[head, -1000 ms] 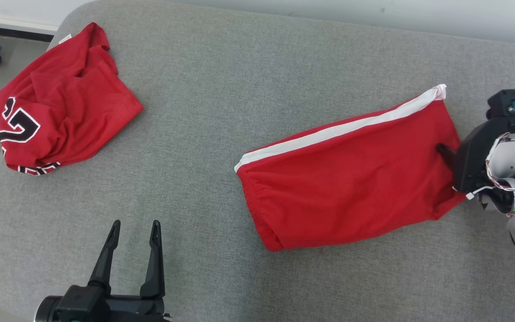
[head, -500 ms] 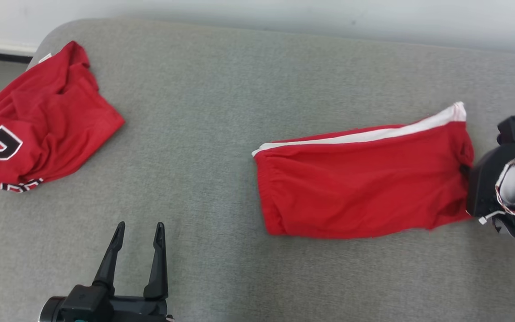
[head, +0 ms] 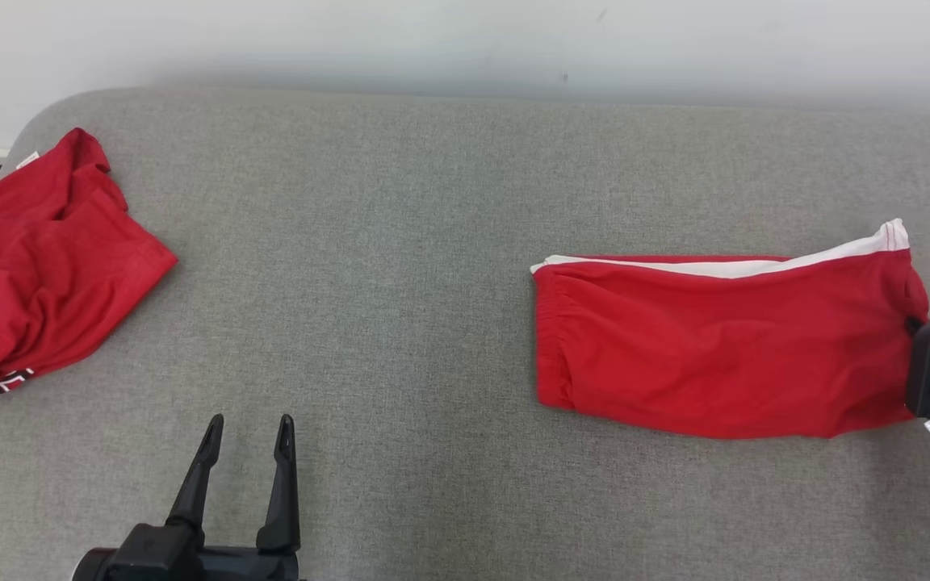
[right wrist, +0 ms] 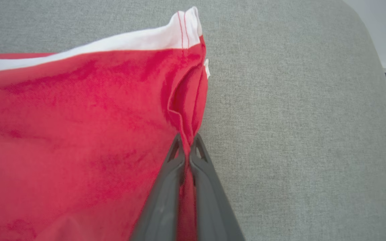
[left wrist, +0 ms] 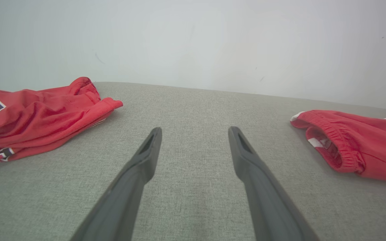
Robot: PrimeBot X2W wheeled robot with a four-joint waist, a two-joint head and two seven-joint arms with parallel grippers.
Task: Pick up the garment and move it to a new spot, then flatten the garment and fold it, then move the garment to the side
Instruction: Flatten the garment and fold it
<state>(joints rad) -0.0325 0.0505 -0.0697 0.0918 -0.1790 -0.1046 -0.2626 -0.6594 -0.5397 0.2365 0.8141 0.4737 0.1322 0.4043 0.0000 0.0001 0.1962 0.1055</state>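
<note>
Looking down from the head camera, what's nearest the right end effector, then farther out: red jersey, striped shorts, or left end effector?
1. The striped shorts: pinched at their right end by the right end effector.
2. The left end effector: lower left, open and empty.
3. The red jersey: crumpled at the far left edge.

We face a grey woven-fabric counter with rounded corners (head: 400, 242) before a plain pale wall (head: 433, 40), softly, evenly lit.
</note>
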